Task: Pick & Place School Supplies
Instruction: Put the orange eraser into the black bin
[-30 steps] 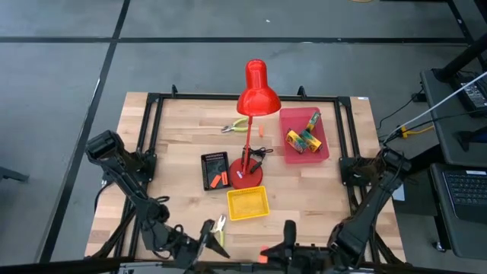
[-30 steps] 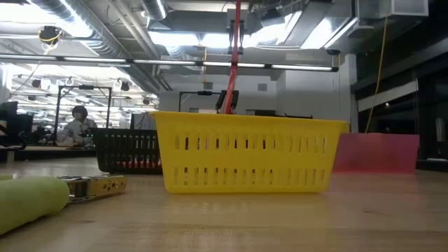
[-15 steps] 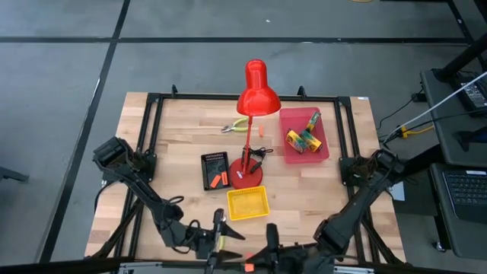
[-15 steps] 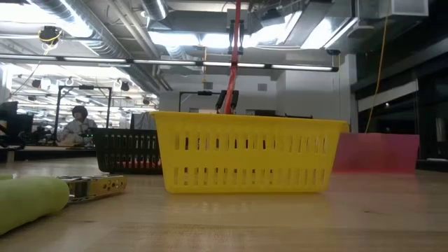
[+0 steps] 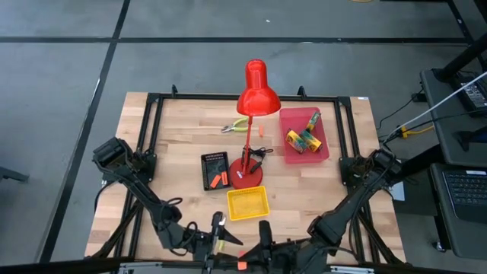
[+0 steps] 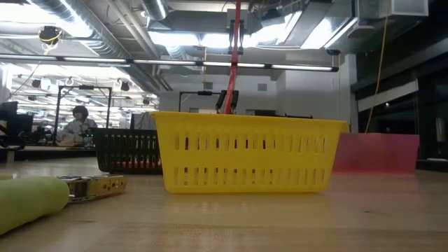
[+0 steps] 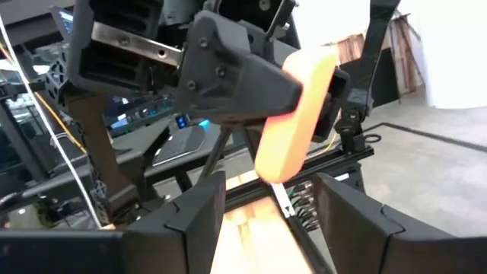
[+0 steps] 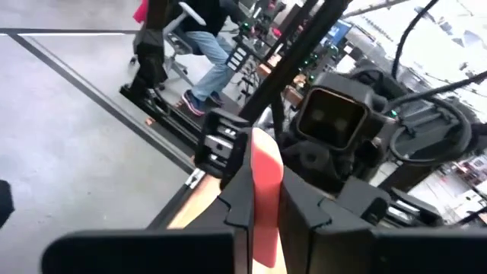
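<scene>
My right gripper (image 5: 262,234) hovers at the table's near edge, shut on a small orange piece (image 7: 295,114). My left gripper (image 5: 217,237) faces it from the left, open and touching nothing; in its wrist view its two fingers (image 7: 199,217) frame the right gripper. One pair of pliers (image 6: 91,185) with a yellow-green handle (image 6: 28,203) lies flat on the table by the left gripper. The second pliers (image 5: 236,125) lie near the far edge. The crayon boxes (image 5: 303,138) sit in the pink tray (image 5: 323,152). More orange pieces (image 5: 221,180) lie in the black tray. My right gripper pinches the orange piece (image 8: 262,186) between its two fingers (image 8: 304,209). In the left wrist view the piece sticks out past the dark fingers and is lifted clear of the table. The gripper points roughly level toward the table's left.
The red desk lamp (image 5: 255,95) stands mid-table on its round base (image 5: 246,176), with the yellow tray (image 5: 248,203) just in front and the black tray (image 5: 209,161) to its left. A black frame (image 5: 152,129) rings the table. People sit in the room beyond.
My right gripper has moved along the near edge toward the table's left, carrying the orange piece. My left gripper has moved toward the right, so the two now face each other closely. The pliers on the table have stayed put.
</scene>
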`<state>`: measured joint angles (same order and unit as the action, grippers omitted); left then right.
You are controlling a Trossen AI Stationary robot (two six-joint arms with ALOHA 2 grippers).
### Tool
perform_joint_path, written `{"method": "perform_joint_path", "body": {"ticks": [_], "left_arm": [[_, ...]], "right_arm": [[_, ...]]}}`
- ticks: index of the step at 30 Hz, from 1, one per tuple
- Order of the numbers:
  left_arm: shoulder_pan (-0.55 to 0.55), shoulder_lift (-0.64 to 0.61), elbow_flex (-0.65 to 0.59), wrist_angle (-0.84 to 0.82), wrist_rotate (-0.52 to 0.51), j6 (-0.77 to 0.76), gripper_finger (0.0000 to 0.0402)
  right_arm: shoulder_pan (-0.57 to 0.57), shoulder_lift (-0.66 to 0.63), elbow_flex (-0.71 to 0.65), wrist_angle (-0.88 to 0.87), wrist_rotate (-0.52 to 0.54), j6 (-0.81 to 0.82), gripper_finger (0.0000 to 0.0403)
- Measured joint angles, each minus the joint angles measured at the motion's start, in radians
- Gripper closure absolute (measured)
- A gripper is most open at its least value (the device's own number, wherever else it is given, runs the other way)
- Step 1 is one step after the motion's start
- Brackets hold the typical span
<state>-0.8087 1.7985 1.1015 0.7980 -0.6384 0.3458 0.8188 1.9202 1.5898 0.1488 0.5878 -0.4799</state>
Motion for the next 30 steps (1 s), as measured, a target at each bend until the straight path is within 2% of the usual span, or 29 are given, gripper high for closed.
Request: {"method": "perform_joint_path", "body": {"ticks": [11, 15, 20, 25, 30], "left_arm": [[0.0, 0.0, 0.001, 0.045, 0.052, -0.005, 0.0207], [0.0, 0.0, 0.001, 0.048, 0.024, -0.015, 0.0219], [-0.001, 0.0, 0.001, 0.047, -0.029, -0.021, 0.0272], [-0.002, 0.0, 0.001, 0.044, -0.042, -0.015, 0.0364], [-0.007, 0.0, 0.001, 0.039, -0.094, 0.009, 0.0371]], "right_arm": [[-0.039, 0.018, 0.0, 0.014, -0.036, -0.015, 0.037], [-0.045, 0.018, 0.0, 0.023, -0.046, -0.02, 0.037], [-0.046, 0.018, 0.0, 0.035, -0.039, -0.026, 0.037], [-0.046, 0.018, 0.0, 0.038, -0.035, -0.026, 0.037], [-0.046, 0.018, 0.0, 0.039, -0.054, -0.026, 0.037]]}}
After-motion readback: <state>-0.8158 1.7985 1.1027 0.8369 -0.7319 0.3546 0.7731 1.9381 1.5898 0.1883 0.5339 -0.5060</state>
